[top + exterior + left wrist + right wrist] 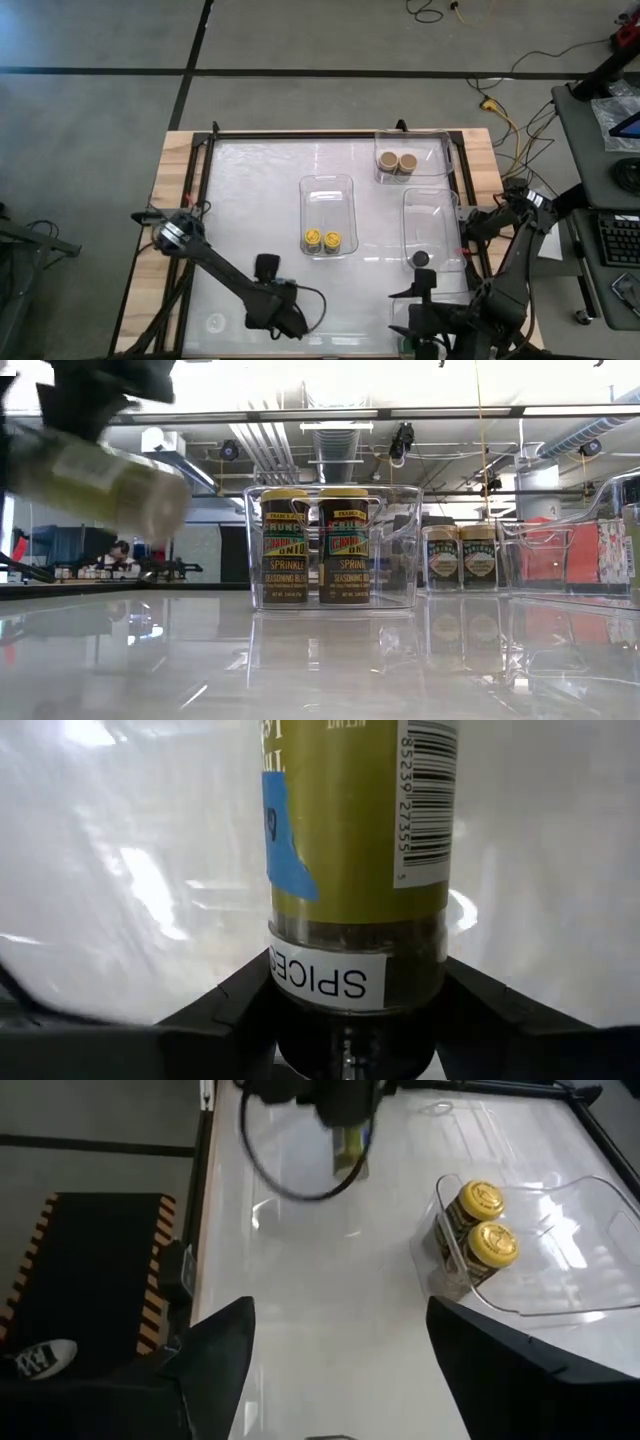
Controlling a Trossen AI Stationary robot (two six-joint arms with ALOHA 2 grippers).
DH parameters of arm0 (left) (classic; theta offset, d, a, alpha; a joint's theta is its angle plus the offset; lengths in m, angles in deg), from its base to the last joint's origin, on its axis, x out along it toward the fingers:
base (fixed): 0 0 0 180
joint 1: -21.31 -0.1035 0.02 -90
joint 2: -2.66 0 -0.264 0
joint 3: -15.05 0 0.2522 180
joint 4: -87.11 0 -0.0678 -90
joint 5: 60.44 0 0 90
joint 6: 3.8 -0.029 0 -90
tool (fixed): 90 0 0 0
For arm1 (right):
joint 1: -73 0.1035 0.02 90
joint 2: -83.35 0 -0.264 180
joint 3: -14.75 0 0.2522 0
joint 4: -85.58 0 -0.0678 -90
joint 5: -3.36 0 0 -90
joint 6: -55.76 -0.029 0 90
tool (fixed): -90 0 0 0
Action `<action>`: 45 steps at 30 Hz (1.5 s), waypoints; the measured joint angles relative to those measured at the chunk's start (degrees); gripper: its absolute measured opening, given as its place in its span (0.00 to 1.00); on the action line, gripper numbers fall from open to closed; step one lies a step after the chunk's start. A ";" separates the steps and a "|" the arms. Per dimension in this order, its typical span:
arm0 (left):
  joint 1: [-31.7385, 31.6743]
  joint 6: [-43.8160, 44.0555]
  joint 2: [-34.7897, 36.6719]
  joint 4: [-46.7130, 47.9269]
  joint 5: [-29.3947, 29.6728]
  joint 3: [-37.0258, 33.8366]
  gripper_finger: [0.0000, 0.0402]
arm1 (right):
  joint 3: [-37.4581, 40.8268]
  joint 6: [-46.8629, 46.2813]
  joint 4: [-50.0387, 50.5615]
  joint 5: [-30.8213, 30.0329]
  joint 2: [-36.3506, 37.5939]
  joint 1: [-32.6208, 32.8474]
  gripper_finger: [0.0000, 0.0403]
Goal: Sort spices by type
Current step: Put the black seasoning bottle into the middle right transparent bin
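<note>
My left gripper [276, 312] hangs over the table's near side, left of centre, shut on a spice jar [350, 850] with an olive-green label and a barcode. The same jar [100, 480] shows tilted and high above the table in the low view. Two yellow-lidded jars [322, 240] stand in the centre tray [328, 185]. A pair of tan-lidded jars [397, 162] stands in the far right tray [430, 145]. One black-lidded jar [421, 258] stands in the right tray [440, 215]. My right gripper [340, 1350] waits open near the table's near right corner, touching nothing. My left gripper pinches the jar between its two fingers [240, 990], on opposite sides of the jar's dark end, by the white strip [330, 975]. The jar sticks out to one side, across the fingers. They slant steeply downward. The jar is tilted and lifted clear of the table.
The table top [250, 200] is glossy white inside a black frame on a wooden board. Bare table lies left of the centre tray. The right arm's body [490, 300] fills the near right corner. Cables and a desk [600, 120] lie beyond the table's right edge.
</note>
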State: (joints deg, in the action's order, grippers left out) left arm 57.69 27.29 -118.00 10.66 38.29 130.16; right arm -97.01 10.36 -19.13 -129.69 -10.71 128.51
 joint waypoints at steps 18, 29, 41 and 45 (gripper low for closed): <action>-0.84 25.43 20.22 -3.27 -67.15 -33.55 0.46 | 0.46 2.96 -0.53 -2.16 0.00 -3.26 0.69; -5.63 25.10 11.91 -15.26 -73.58 -34.92 0.46 | 0.76 4.56 -0.55 -2.10 0.00 -3.15 0.69; -7.78 14.09 1.61 -13.28 -73.78 -27.49 0.49 | 0.76 5.59 -0.58 -1.97 0.00 -3.15 0.74; -7.79 12.86 0.92 -13.30 -71.13 -25.86 0.50 | 0.76 5.59 -0.55 -1.97 0.00 -3.15 0.75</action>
State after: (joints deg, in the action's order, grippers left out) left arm 49.91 40.15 -117.08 -2.64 -32.84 104.30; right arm -96.24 15.95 -19.67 -131.65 -10.71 125.36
